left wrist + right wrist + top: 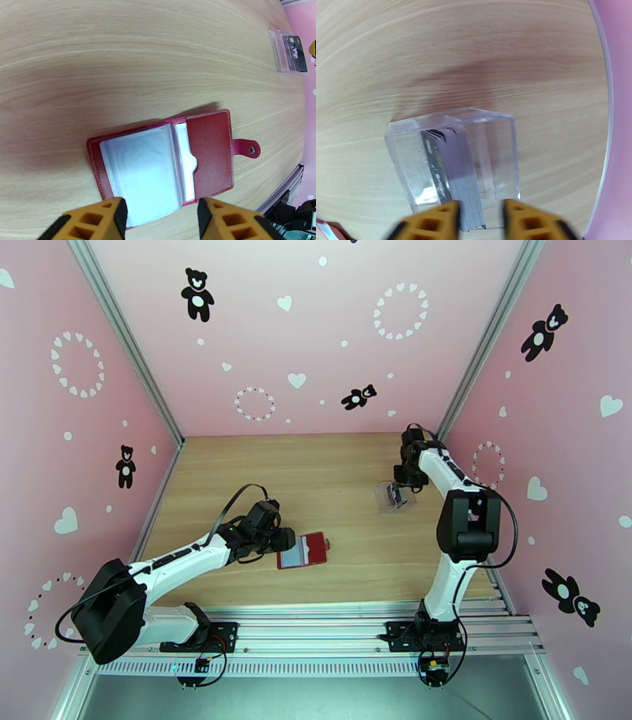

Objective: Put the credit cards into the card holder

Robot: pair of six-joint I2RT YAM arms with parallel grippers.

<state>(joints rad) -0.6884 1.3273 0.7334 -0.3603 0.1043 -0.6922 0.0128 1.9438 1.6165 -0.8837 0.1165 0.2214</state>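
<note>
A: How far along is the task being judged to be?

B: It is being judged as barely begun. The card holder [209, 154] is lying open on the worktop [316, 469] with its pale sleeves up, and no card is being seen in any of them.

A: Where are the credit cards [452, 169] being found?

B: They are standing on edge as a stack inside the clear box [497, 158], well apart from the holder, toward the right side of the worktop.

A: How are the fingers being reported?

B: The right fingers [434, 221] are being shown apart, straddling the near end of the stack, with a gap showing beside it. Through the blur, no card is being seen pinched. The left fingers [98, 221] are spread to either side of the holder's near edge. Whether it is being gripped or only hovered over cannot be told.

A: What is being counted as left?

B: All of it, by this reading: each card is waiting to be drawn out, carried across and slid into a sleeve.
</note>
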